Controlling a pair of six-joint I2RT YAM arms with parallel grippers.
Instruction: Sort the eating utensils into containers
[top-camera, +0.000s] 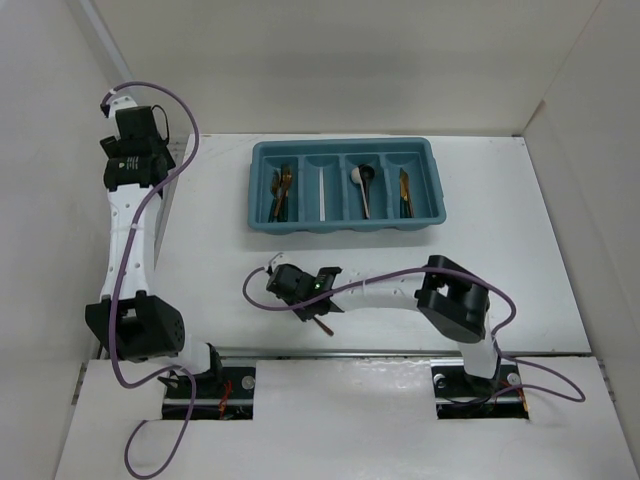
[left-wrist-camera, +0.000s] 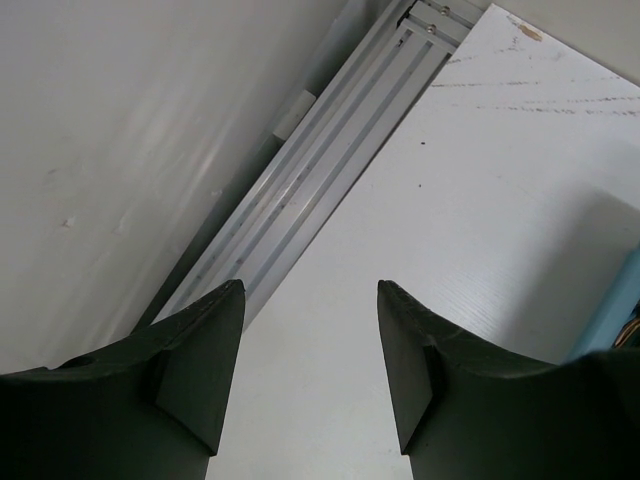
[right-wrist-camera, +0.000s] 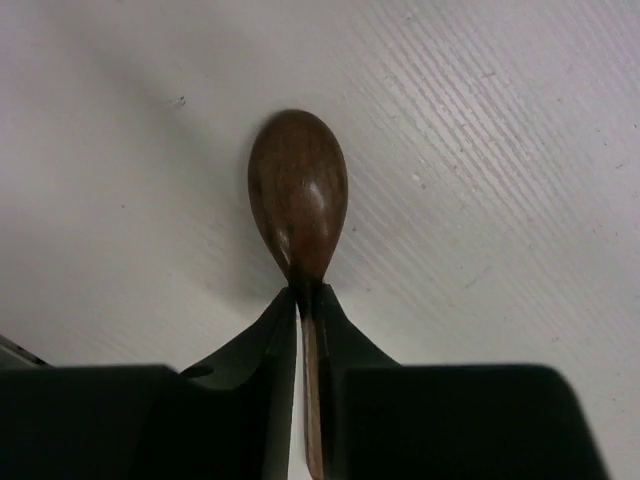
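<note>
The right tool (right-wrist-camera: 303, 300) has its two dark fingers pressed together on the narrow neck of a brown, glossy spoon (right-wrist-camera: 298, 190), just where the bowl meets the handle. In the right wrist view the oval bowl sticks out beyond the fingertips at centre frame, above the white tabletop (right-wrist-camera: 500, 150). Whether the bowl touches the tabletop or hangs just clear of it cannot be told.

The spoon looks slim, stiff and light. Its polished surface probably makes it slippery. A pinch at the thin neck may let it swivel, so a hold further down the flat handle would likely be steadier.

In the top view this tool sits at centre frame, just below the teal tray (top-camera: 345, 147). The tray has four slots side by side and lies across the upper middle of the frame. Its third slot from the left holds spoons (top-camera: 362, 180), and a white chopstick (top-camera: 322, 195) lies in the second.

The left tool (left-wrist-camera: 310, 295), at the upper left of the top view, has its fingers spread wide and holds nothing.
</note>
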